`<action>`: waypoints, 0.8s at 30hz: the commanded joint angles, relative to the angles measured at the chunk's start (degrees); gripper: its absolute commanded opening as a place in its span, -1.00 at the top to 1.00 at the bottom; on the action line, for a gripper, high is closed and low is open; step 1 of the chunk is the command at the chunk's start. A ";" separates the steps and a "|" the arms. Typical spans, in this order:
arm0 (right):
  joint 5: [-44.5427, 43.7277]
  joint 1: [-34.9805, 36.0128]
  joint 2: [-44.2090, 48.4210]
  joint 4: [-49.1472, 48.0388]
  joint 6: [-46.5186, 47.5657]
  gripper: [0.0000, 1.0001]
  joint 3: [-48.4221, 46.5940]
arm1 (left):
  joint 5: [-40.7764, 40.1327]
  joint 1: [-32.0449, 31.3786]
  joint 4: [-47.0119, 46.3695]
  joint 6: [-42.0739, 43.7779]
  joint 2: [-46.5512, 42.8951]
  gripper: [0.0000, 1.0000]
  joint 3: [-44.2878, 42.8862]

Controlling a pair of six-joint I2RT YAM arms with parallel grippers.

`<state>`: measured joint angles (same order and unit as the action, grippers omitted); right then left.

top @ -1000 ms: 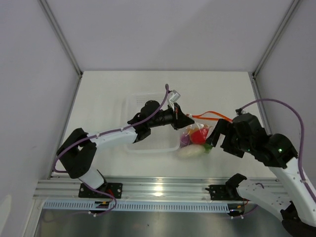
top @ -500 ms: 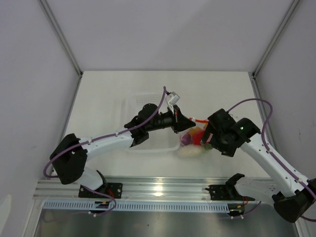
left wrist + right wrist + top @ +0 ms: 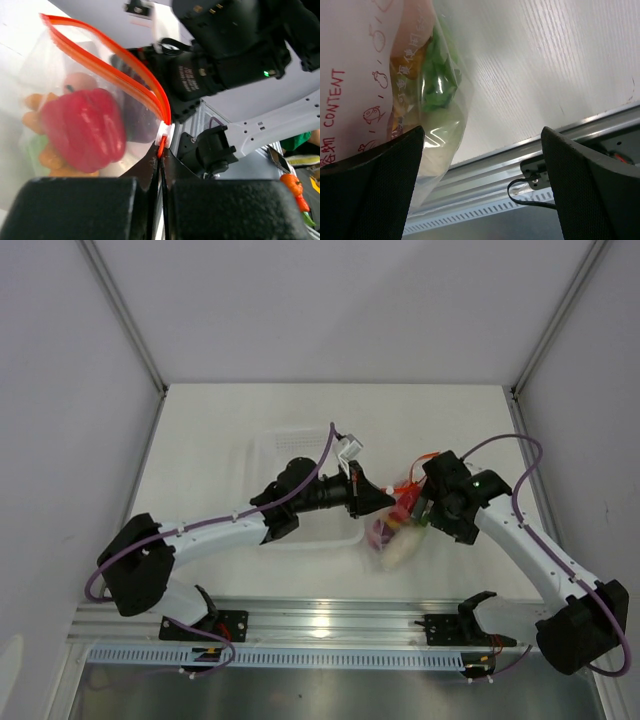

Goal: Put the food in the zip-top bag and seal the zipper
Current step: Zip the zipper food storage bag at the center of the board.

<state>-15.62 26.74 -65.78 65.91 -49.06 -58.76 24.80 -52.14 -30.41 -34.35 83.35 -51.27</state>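
Table (image 3: 220, 420) first, white and broad, with a rigid clear tray (image 3: 270, 445) lying left of its middle. Both arms lean in toward the same spot: the left arm (image 3: 220, 528) stretches across the near side of the tray, and the right arm (image 3: 530, 550) bends in from the other side. Between their tips is the zip-top bag (image 3: 393, 530), just off the tray's near right corner, its mouth up by the grippers and its full belly sagging toward the near edge. The left gripper (image 3: 161, 165) has its fingers pressed tight together on the end of the zipper (image 3: 115, 60), pinching the orange-red strip right below a small white slider (image 3: 164, 134); above that the two halves of the strip bow apart, so the mouth gapes. The right gripper (image 3: 481, 131) stands with its fingers spread wide and holds nothing; the bag's printed side hangs by one finger (whether it touches I cannot tell). All the food I can make out sits inside the pouch: a red bell pepper (image 3: 82, 127) in front, an orange-yellow lumpy piece (image 3: 37, 117) behind and below it, a purple onion (image 3: 137, 122) on the slider side, a pink round piece (image 3: 77, 82) on top, and green cabbage (image 3: 437, 75) against the plastic in the right wrist view. Something pale, probably the white radish (image 3: 398, 550), lies at the bottom.
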 commanded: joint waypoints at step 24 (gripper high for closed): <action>6.30 -6.88 5.38 -1.16 11.26 -0.99 -7.24 | -7.53 -7.54 -7.35 -8.54 2.71 0.99 -0.13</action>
<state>-9.32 19.68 -64.42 59.79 -38.76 -62.43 23.31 -59.24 -41.47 -40.91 87.96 -49.10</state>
